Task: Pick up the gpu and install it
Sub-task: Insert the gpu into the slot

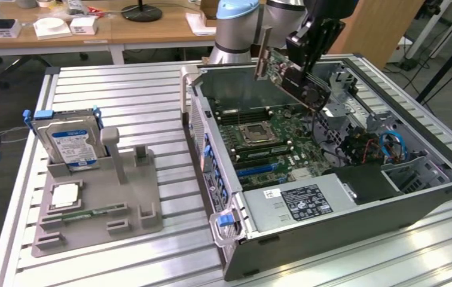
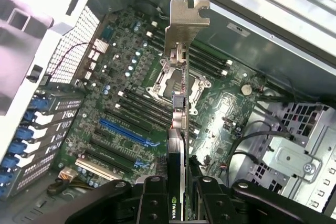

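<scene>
Table (image 1: 130, 95): slatted metal top. You see it spread well beyond the pincer (image 2: 178, 200), and the frame cuts off its edges.
Computer case (image 1: 306, 245): lies open side up beneath the pincer. The exterior view's right edge clips one corner.
Motherboard (image 2: 121, 93): on the case floor below the pincer. The gpu (image 2: 178, 103) hides a strip of it across the processor socket (image 2: 157, 85).
Grey holder (image 1: 122, 197): well away from the pincer, toward the exterior view's left, with the hard drive (image 1: 70, 140) standing in it.
Gpu (image 1: 290, 75): tilted in the air above the open case, in no slot. From the wrist you get it edge-on, silver bracket (image 2: 186, 22) farthest from the fingers (image 2: 152, 198), and you cannot make out its fan face.
Pincer: clenched on the gpu's edge, its body cut off by the frame.
</scene>
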Controlling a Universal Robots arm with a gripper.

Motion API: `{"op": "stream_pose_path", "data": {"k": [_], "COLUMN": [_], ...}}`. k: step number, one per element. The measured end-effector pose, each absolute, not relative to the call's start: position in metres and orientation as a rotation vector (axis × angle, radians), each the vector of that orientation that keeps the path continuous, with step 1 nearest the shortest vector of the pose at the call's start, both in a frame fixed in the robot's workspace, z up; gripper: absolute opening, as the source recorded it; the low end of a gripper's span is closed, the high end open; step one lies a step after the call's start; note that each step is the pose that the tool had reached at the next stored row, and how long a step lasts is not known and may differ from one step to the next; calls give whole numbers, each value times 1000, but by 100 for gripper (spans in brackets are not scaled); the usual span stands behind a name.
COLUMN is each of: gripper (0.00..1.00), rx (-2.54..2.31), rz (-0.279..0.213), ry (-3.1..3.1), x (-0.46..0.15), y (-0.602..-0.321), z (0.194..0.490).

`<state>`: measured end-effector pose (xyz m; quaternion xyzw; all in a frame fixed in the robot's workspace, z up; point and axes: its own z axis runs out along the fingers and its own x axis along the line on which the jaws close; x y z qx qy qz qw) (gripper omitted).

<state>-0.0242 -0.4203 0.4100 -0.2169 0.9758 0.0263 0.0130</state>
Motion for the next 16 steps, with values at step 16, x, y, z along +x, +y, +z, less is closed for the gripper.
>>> {"op": "stream_pose_path", "data": {"k": [16], "gripper": [26], "rx": [-865], "rz": [85], "ry": [2995], "x": [-24], "y": [-420], "z": [410]}}
